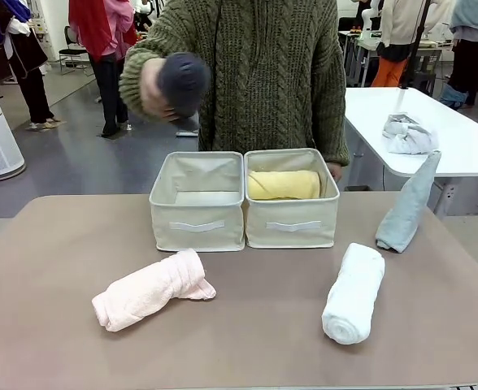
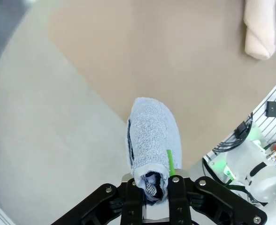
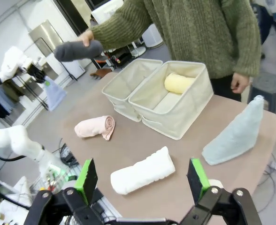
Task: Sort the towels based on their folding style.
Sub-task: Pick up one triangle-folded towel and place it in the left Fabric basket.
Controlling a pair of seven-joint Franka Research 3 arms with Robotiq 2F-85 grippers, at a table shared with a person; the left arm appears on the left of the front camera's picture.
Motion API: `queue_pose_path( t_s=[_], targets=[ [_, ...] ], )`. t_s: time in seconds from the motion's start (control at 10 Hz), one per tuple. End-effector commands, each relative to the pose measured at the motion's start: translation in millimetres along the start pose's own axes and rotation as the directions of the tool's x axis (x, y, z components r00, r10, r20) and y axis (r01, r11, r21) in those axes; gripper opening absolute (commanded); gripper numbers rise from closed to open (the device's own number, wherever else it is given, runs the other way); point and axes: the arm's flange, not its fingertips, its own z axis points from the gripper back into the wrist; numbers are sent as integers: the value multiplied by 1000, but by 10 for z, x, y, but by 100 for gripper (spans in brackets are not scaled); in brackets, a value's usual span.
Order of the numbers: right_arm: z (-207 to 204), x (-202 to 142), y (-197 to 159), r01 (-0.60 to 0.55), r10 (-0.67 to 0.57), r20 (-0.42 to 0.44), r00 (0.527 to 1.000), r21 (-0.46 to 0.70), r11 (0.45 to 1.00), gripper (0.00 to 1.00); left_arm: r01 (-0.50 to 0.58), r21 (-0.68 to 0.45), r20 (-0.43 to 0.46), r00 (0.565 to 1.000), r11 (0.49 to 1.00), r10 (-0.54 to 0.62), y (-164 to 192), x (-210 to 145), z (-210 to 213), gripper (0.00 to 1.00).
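Observation:
My left gripper is shut on the narrow end of a lavender-blue cone towel, held off the table's side. A person's hand holds a dark grey roll up behind the bins. A yellow roll lies in the right bin; the left bin holds nothing. On the table lie a pink roll and a white roll. A pale grey-blue cone stands at the right. My right gripper hangs open short of the white roll.
A crumpled grey-white rag lies on a separate white table at the back right. The person stands close behind the bins, one hand down by the right bin. People stand farther off.

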Motion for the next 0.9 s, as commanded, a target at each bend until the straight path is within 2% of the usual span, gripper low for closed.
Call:
queue_pose_path(
  t_s=[0.0,0.2,0.3,0.4,0.5,0.8],
  targets=[
    [-2,5,-9,-15,15,22,1000,16,1000,100,128,3,74,989,992,-128,-299,509,497,16],
    [-2,5,-9,-15,15,22,1000,16,1000,100,197,-2,119,973,980,-196,-535,930,759,16],
    [-2,5,-9,-15,15,22,1000,16,1000,100,193,-15,129,973,981,-190,-587,1016,724,16],
    [-2,5,-9,-15,15,22,1000,16,1000,100,162,7,127,979,987,-162,-576,829,661,16],
    [-2,5,-9,-15,15,22,1000,16,1000,100,217,20,126,968,976,-218,-729,992,808,16],
    [-2,5,-9,-15,15,22,1000,16,1000,100,217,20,126,968,976,-218,-729,992,808,16]
  ],
)
